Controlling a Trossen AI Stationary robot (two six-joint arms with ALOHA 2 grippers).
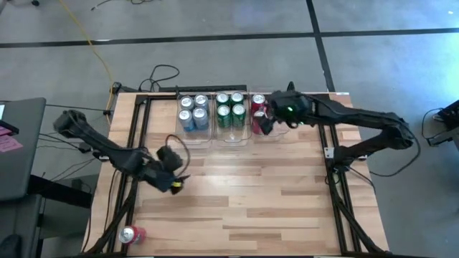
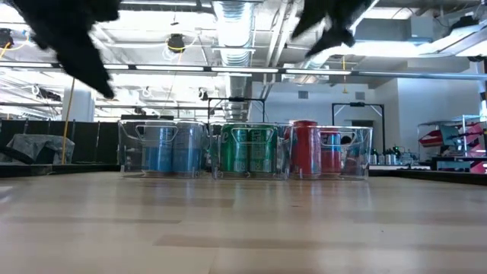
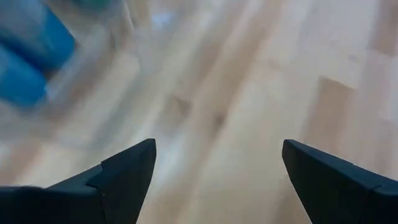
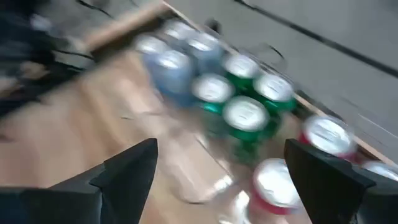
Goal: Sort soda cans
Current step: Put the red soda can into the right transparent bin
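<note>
Three clear bins stand side by side at the table's far middle. They hold blue/silver cans [image 1: 193, 112], green cans [image 1: 229, 107] and red cans [image 1: 258, 102], all upright on their bases; the low view shows the blue cans [image 2: 171, 148], green cans [image 2: 249, 150] and red cans [image 2: 306, 148]. One more red can [image 1: 133, 234] lies at the near left corner. My right gripper [image 1: 264, 127] [image 4: 221, 146] is open and empty, hovering above the red bin's near side and partly hiding it. My left gripper [image 1: 178, 184] [image 3: 217, 146] is open and empty over bare wood left of centre.
The bins' clear walls [image 2: 358, 152] rise about as high as the cans. Black frame rails [image 1: 136, 143] run along the table's left and right [image 1: 337, 179] sides, and cables [image 1: 165, 74] lie beyond the far edge. The wooden table's middle and near part [image 1: 251, 193] are bare.
</note>
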